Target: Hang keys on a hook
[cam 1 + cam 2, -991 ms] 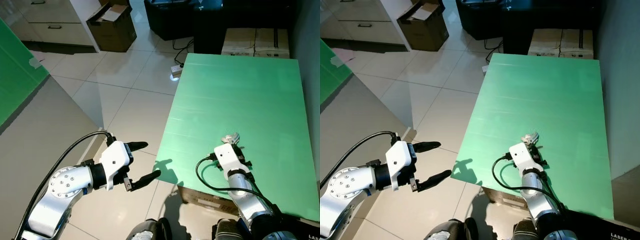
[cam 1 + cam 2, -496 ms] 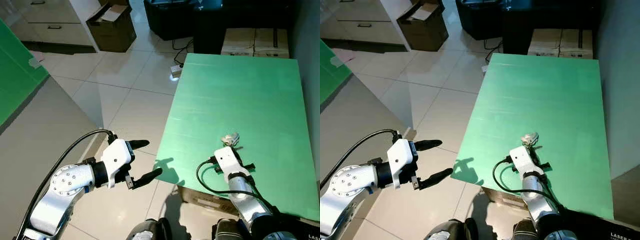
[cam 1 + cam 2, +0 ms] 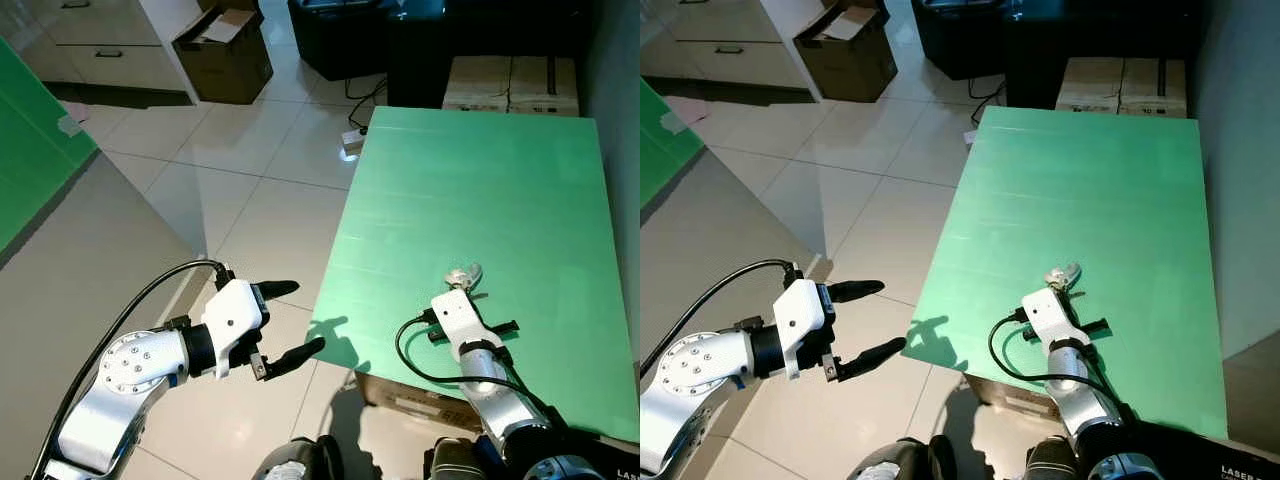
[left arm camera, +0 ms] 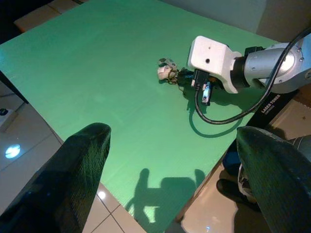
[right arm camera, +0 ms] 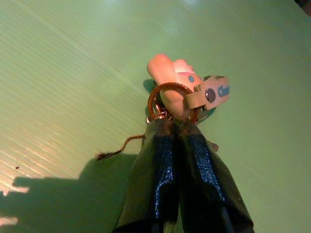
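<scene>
The keys (image 5: 180, 92), a brass ring with a pale pink fob and a tan tag, lie near the front of the green table (image 3: 480, 170). They also show beside the white wrist housing, as keys (image 3: 462, 274) and keys (image 4: 167, 72). My right gripper (image 5: 175, 127) is shut, its two black fingertips pinched together on the ring. My left gripper (image 3: 287, 318) is open with nothing between its fingers. It hangs over the tiled floor just left of the table's front corner.
An open cardboard box (image 3: 225, 50) stands on the floor at the back left. Stacked cartons (image 3: 510, 85) and black furniture (image 3: 345, 35) sit behind the table. A power strip (image 3: 351, 145) lies by the table's far corner. A green board (image 3: 30, 160) leans at the left.
My right wrist has rolled, so its black side piece now sticks out to the right. The keys stay at about the same spot. The left arm has hardly moved.
</scene>
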Tool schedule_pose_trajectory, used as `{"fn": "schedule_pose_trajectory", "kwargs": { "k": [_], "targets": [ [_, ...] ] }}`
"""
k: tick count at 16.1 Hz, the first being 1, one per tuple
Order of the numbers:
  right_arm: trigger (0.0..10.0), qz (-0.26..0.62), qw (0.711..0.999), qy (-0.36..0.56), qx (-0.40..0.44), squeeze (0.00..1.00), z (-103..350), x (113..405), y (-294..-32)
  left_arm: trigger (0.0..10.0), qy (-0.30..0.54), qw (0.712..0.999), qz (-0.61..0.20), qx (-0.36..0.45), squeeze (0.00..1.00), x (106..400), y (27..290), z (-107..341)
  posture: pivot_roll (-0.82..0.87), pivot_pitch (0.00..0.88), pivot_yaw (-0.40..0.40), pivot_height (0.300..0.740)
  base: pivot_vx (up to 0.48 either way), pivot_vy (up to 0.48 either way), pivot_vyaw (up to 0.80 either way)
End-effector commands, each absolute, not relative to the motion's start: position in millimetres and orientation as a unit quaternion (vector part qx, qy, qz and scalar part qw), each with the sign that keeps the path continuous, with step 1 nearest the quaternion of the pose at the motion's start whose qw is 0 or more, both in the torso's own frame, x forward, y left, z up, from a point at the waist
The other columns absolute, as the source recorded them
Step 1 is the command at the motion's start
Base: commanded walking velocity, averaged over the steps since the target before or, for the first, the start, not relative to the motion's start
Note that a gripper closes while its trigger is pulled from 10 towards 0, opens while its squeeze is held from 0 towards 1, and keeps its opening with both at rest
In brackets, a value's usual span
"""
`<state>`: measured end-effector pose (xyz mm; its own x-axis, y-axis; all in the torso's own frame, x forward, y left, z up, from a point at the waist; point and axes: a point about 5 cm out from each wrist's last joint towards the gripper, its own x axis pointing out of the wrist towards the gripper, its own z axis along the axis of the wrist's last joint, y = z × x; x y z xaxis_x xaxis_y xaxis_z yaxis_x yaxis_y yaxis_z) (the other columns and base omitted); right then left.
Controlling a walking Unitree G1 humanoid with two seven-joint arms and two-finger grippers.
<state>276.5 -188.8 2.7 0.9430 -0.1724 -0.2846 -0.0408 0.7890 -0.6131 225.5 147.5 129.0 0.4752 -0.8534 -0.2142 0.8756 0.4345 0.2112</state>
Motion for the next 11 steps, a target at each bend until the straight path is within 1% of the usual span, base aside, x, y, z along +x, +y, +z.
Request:
{"fn": "schedule_pose_trajectory", "kwargs": {
  "k": [1, 5, 7, 8, 11],
  "targets": [
    [0.0, -0.021, 0.932, 0.164, -0.323, 0.0, 0, 276, -181, 10.0, 0.042, 0.848, -0.505, 0.153, 0.0, 225, 152, 131, 0.05, 0.163, 0.225, 0.74, 0.0, 0.0, 0.0],
    [0.0, -0.022, 0.933, 0.161, -0.32, 0.0, -2, 270, -180, 10.0, 0.043, 0.849, -0.504, 0.153, 0.0, 226, 152, 130, 0.05, 0.166, 0.223, 0.74, 0.0, 0.0, 0.0],
    [0.0, -0.025, 0.935, 0.153, -0.319, 0.0, -3, 263, -180, 10.0, 0.043, 0.85, -0.503, 0.153, 0.0, 226, 152, 130, 0.05, 0.167, 0.218, 0.74, 0.0, 0.0, 0.0],
    [0.0, -0.032, 0.937, 0.143, -0.317, 0.0, -3, 252, -182, 10.0, 0.044, 0.851, -0.501, 0.151, 0.0, 226, 153, 130, 0.04, 0.17, 0.218, 0.74, 0.0, 0.0, 0.0],
    [0.0, -0.036, 0.939, 0.125, -0.319, 0.0, -2, 245, -180, 10.0, 0.045, 0.85, -0.502, 0.151, 0.0, 226, 153, 129, 0.04, 0.171, 0.222, 0.74, 0.0, 0.0, 0.0]
  ]
}}
